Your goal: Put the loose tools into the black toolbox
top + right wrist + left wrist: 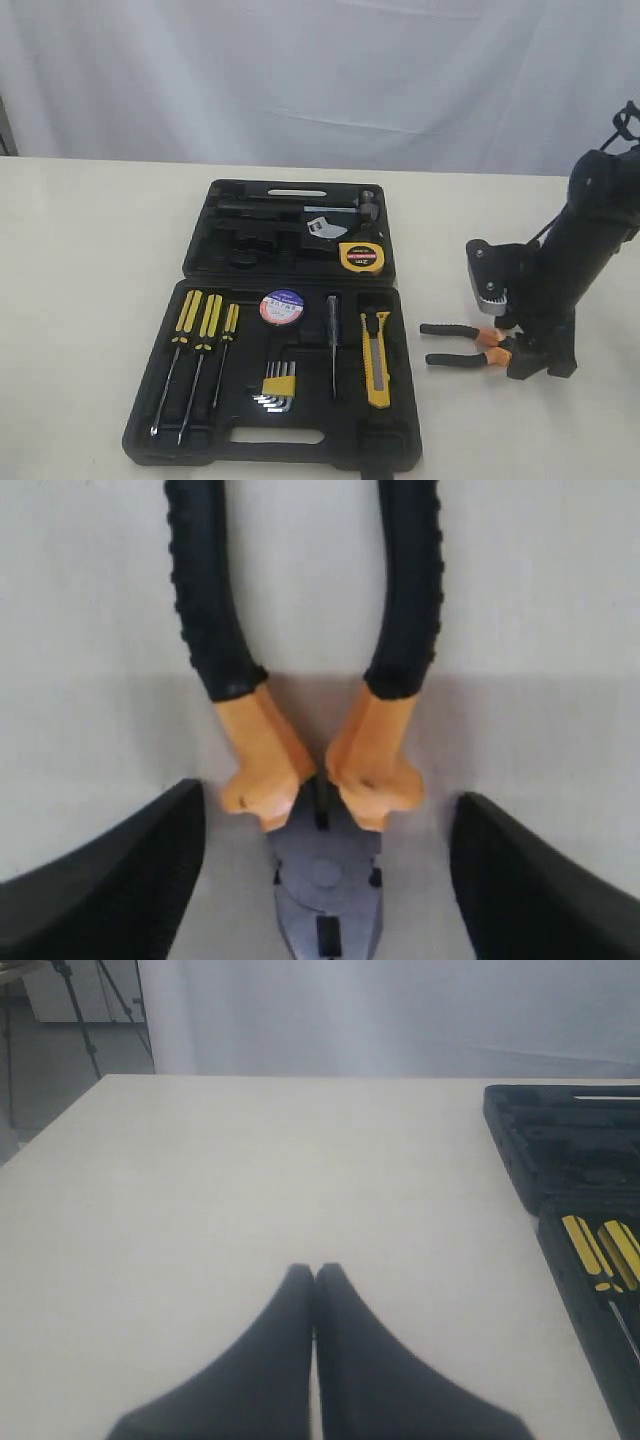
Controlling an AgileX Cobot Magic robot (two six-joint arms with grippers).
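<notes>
Beside the black toolbox (345, 445), on the tabletop (90, 300), the pliers (462, 345) lie loose; our right gripper (325, 810) stands wide open astride their orange neck, holding nothing; we should lower squarely, close near the pivot so the handles do not swing, then lift level.

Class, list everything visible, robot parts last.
toolbox: one, black, open on table
table: one, cream, beneath all
screwdrivers: three, yellow-black, toolbox's lower half, left
tape roll: one, black, lower half
hex keys: one set, yellow-holdered, lower half
utility knife: one, yellow-black, lower half, right
tape measure: one, yellow, upper half
hammer: one, black, upper half
pliers: one, orange-black handles, table right of toolbox
left gripper: one, black, jaws shut, over table
right gripper: one, black, jaws open astride pliers
</notes>
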